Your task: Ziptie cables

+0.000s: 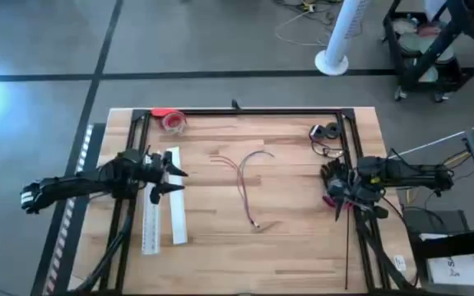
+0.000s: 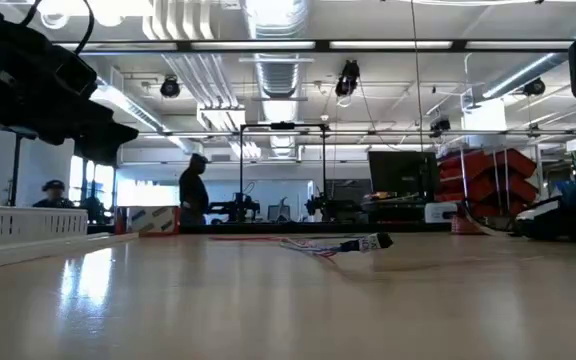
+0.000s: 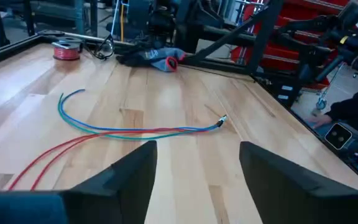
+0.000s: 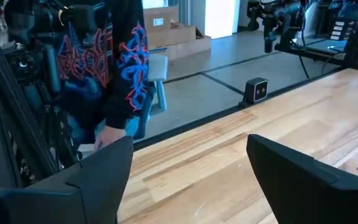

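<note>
The cables (image 1: 249, 177) are a few thin reddish and pale wires lying loose and curved on the middle of the wooden table. In the left wrist view the cables (image 3: 135, 130) show as red, blue and green strands ending in a tiny connector (image 3: 221, 121). From table height the cables (image 2: 333, 245) lie flat on the tabletop. My left gripper (image 1: 171, 179) is open at the table's left, above the white strips and pointing toward the cables, well short of them. My right gripper (image 1: 330, 189) is open at the table's right, away from the cables.
Two long white strips (image 1: 163, 215) lie under the left arm. A red tape roll (image 1: 171, 121) sits at the far left, and dark clutter (image 1: 327, 131) at the far right. A black frame (image 1: 245, 111) runs along the far edge. A person in a patterned dark top (image 4: 104, 62) stands beyond the table.
</note>
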